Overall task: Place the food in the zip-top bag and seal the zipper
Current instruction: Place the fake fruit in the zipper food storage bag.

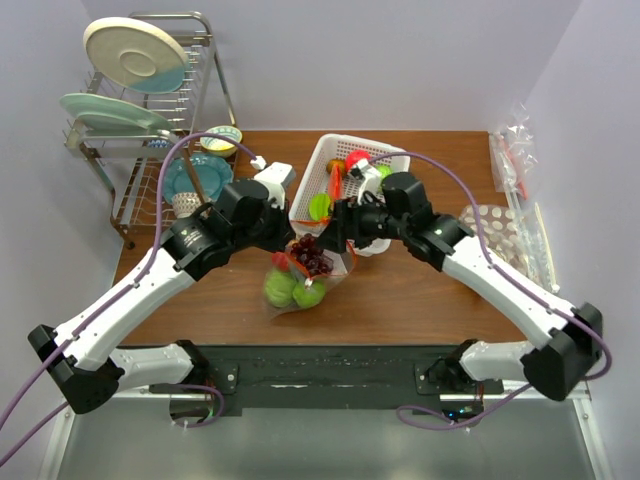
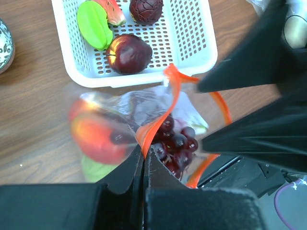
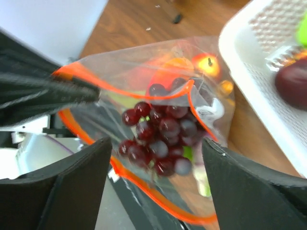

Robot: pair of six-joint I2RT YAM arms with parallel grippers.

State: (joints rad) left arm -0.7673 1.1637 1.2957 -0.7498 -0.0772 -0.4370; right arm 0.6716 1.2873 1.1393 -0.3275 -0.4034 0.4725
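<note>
The zip-top bag (image 1: 296,285) stands on the table in front of the white basket (image 1: 312,178), mouth open. It holds green fruits (image 1: 282,288), a red-orange fruit (image 2: 96,134) and a bunch of dark red grapes (image 3: 160,136) on top. My left gripper (image 2: 144,154) is shut on the orange-red zipper (image 2: 156,127) at the bag's left rim and holds it up. My right gripper (image 3: 157,143) is open and empty just above the grapes, over the bag's mouth. In the top view the left gripper (image 1: 287,243) and the right gripper (image 1: 340,233) meet over the bag.
The basket (image 2: 144,76) holds a green starfruit (image 2: 95,24), a dark red apple (image 2: 128,53) and other food. A dish rack (image 1: 140,100) with plates stands back left, a teal plate (image 1: 195,180) beside it. Clear packets (image 1: 520,150) and a dotted mat (image 1: 495,230) lie at the right.
</note>
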